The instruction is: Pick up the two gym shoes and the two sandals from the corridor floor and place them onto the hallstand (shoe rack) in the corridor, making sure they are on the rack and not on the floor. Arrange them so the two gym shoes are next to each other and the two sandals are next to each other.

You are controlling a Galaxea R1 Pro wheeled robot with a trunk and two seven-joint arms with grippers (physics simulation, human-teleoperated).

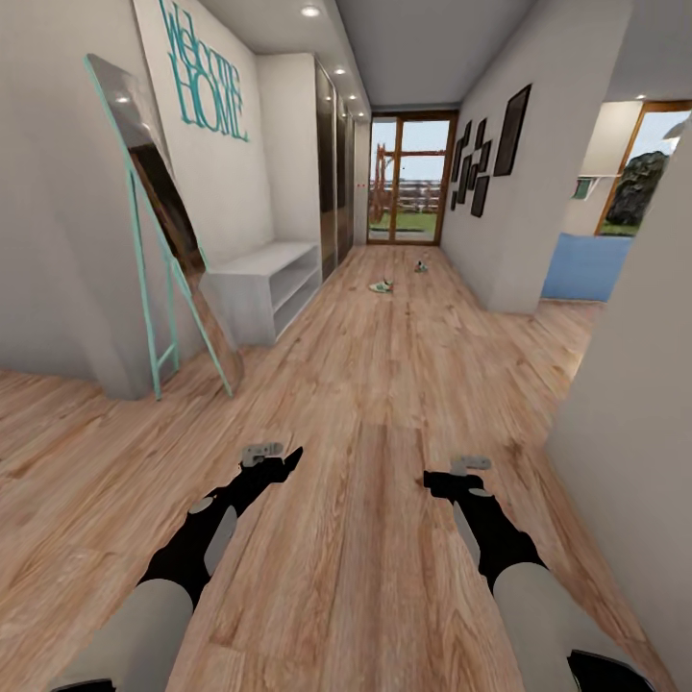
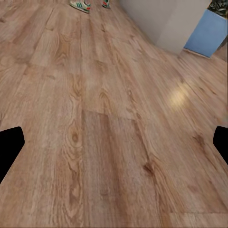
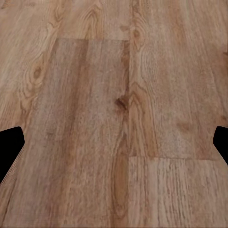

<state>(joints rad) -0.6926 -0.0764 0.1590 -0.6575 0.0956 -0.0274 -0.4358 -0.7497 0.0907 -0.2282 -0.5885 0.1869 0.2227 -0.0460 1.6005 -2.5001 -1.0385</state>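
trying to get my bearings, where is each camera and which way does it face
Head view: on the head, facing down the corridor; both arms, left gripper, right gripper, hallstand.
Left wrist view: on the left arm, facing the corridor floor and gym shoes; dark fingertips.
Right wrist view: floor planks, fingertips.
All share the floor.

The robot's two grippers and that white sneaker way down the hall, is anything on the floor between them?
No. In the head view only bare wood-plank floor stretches from both grippers to the cream-white sneaker.
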